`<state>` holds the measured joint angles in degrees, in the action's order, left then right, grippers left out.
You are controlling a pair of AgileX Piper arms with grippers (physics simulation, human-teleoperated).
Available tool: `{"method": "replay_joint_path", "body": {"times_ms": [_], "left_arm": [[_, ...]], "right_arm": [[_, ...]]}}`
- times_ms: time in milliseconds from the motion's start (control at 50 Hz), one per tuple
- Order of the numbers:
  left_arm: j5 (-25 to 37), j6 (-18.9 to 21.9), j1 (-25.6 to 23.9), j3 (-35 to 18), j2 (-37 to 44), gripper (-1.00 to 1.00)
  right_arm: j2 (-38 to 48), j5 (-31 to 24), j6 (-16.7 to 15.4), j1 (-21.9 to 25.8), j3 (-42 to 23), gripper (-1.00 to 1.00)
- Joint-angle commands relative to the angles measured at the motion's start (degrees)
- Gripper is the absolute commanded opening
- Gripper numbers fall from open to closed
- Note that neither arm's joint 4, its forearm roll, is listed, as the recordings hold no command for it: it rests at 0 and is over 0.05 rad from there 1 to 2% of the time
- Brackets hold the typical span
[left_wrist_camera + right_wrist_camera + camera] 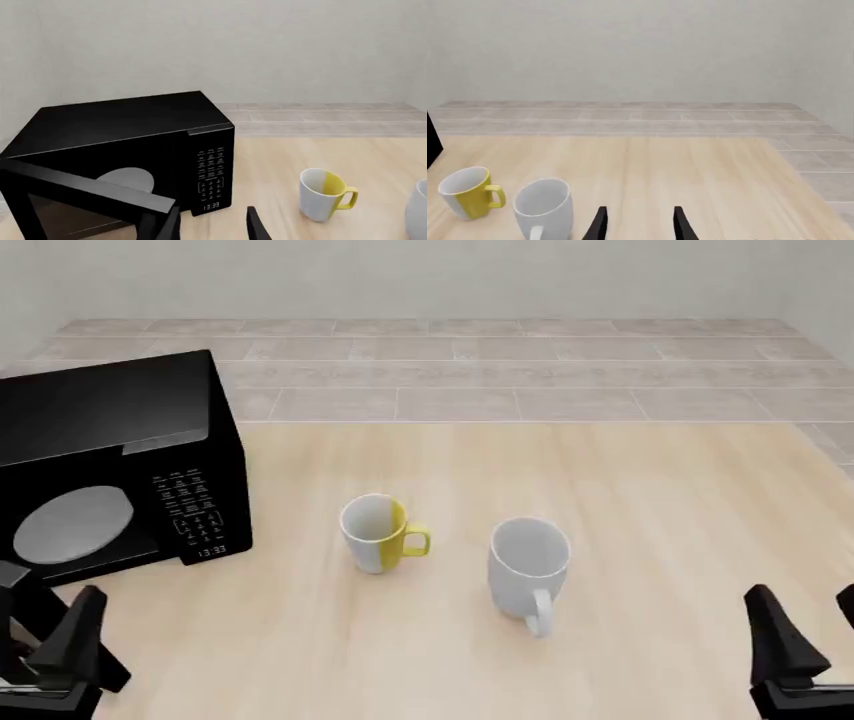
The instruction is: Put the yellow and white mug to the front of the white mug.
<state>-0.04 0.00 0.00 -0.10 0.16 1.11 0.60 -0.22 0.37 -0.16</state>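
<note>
The small yellow and white ceramic mug (378,532) stood upright, far-right of the left tool (54,640), w/ fingers apart, empty; right tool (807,635) open too.

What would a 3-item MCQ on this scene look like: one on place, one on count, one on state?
1. In the front view, where does the yellow and white mug stand relative to the white mug?
A. to its left
B. to its right
C. inside it

2. How many mugs are on the table?
A. one
B. two
C. three

3. What state is the microwave door in?
A. shut
C. removed
B. swung open

Key:
1 A, the smaller mug sits left of the white one, apart from it.
2 B, only these two mugs show.
3 B, the left wrist view shows the door swung out and the front view the bare cavity with its turntable.

Both the left gripper and the right gripper have jaws apart, holding nothing.
</note>
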Motion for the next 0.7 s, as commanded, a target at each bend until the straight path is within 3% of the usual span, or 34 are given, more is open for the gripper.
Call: {"method": "replay_joint_path", "body": {"times_ms": [20, 40, 80, 100, 120, 160, 220, 360, 500, 700], "left_arm": [[-0.1, 0.0, 0.0, -0.1, 0.3, 1.0], [-0.1, 0.0, 0.0, -0.1, 0.3, 1.0], [-0.1, 0.0, 0.0, -0.1, 0.3, 1.0], [-0.1, 0.0, 0.0, -0.1, 0.3, 1.0], [-0.1, 0.0, 0.0, -0.1, 0.3, 1.0], [-0.1, 0.0, 0.0, -0.1, 0.3, 1.0], [-0.1, 0.0, 0.0, -0.1, 0.3, 1.0], [-0.1, 0.0, 0.0, -0.1, 0.3, 1.0], [-0.1, 0.0, 0.0, -0.1, 0.3, 1.0], [-0.1, 0.0, 0.0, -0.1, 0.3, 1.0]], "right_arm": [[1.0, -0.7, -0.6, 0.4, -1.3, 1.0], [1.2, -0.8, 0.0, 2.3, -1.5, 1.0], [-0.9, -1.2, 1.6, 0.8, -2.3, 1.0], [-1.1, 0.4, 0.3, -0.3, -2.7, 1.0], [-0.5, -2.3, 1.4, 0.8, -3.0, 1.0], [-0.9, -2.4, 3.8, 0.6, -3.9, 1.0], [1.5, -3.1, 0.4, 1.1, -4.8, 1.0], [7.8, -2.4, -0.5, 5.0, -8.7, 1.0], [18.0, -0.4, -5.6, 9.5, -13.2, 1.0], [24.4, -2.2, -7.6, 15.6, -19.8, 1.0]]}}
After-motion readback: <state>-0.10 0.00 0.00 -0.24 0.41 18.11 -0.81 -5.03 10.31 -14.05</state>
